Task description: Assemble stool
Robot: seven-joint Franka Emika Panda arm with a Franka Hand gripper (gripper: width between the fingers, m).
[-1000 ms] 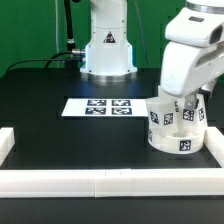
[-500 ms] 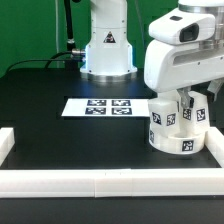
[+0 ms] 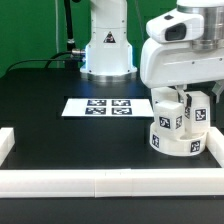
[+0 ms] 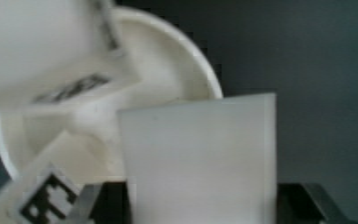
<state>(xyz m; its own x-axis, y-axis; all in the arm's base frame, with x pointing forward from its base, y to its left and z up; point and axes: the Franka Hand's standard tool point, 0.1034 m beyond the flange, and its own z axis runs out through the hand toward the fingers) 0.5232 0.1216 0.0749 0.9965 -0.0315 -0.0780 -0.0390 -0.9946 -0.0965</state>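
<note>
1. Green backdrop behind rig; black surface (image 3: 60, 130) carries everything, w/ white border bars (image 3: 60, 183) along its near edge and sides.
2. Robot base (image 3: 107, 45), white w/ a triangle warning sticker, stands at back centre; black cable runs off toward ext. view's left.
3. Marker board (image 3: 98, 106): thin flat white sheet w/ four b/w tags, lying flat mid-surface, well apart from the near border bar.
4. Stool seat (image 3: 172, 142): thick round white disc w/ tags on its side wall, sitting on the surface at ext. view's right, just beside the near-right border corner. Looks slightly tipped, can't be sure.
5. Leg (image 3: 167, 110), white tagged block, stands upright on top of the seat on the side toward ext. view's left.
6. 2nd leg (image 3: 198, 108), also upright over the seat, toward ext. view's right, directly under the arm's wrist housing (image 3: 185, 55).
7. Hand (image 3: 200, 95): both fingers show below the housing in ext. view. Wrist view shows dark fingertips (image 4: 309, 203) either side of a pale white block (image 4: 197, 160) that fills the gap, so hand is pinching that 2nd leg, fingers drawn close onto it.
8. Wrist view also: seat's round top (image 4: 167, 60) behind the gripped block, blurred; a tagged block (image 4: 51, 55) looms large and out of focus beside it, prob. another leg; another tag (image 4: 43, 190) low in shot, can't tell which part it belongs to.
9. 3rd leg: partly visible in ext. view, behind the left leg, its top showing above it.
</note>
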